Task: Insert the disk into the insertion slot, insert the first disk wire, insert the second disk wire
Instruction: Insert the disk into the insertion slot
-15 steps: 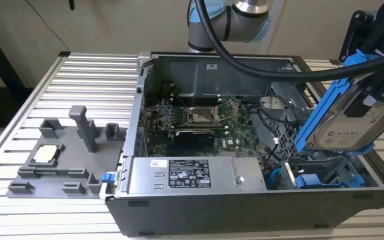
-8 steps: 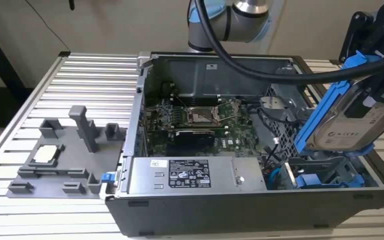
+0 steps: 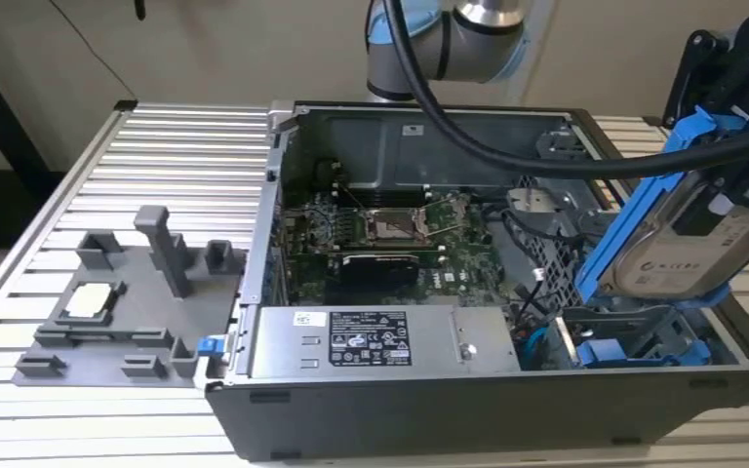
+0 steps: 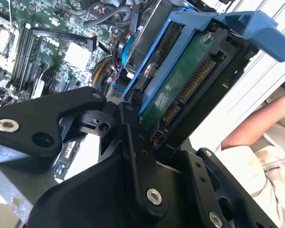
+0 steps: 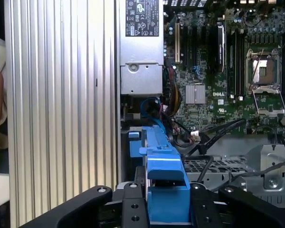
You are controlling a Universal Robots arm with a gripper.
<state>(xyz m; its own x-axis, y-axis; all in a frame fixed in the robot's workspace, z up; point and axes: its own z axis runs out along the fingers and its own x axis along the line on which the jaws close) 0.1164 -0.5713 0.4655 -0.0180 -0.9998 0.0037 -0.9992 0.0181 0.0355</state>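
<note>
The disk (image 3: 687, 249), silver-grey with a pale label in a bright blue carrier, hangs tilted over the open computer case at the exterior view's right. My gripper (image 3: 729, 161) is shut on its upper end. The lower end points down toward the insertion slot (image 3: 635, 343), a grey metal bay with blue guides in the case's near right corner, and stands just above it. In the second wrist view the disk's green circuit side (image 4: 180, 90) shows between my black fingers (image 4: 133, 137). In the first wrist view the blue carrier (image 5: 164, 175) sits clamped in my gripper (image 5: 166, 211).
The green motherboard (image 3: 374, 234) fills the case's middle, with a long grey box (image 3: 362, 341) bearing a sticker in front of it. Blue cables (image 5: 151, 107) coil beside that box. A grey fixture (image 3: 114, 302) lies at the exterior view's left. A person's arm (image 4: 256, 128) is nearby.
</note>
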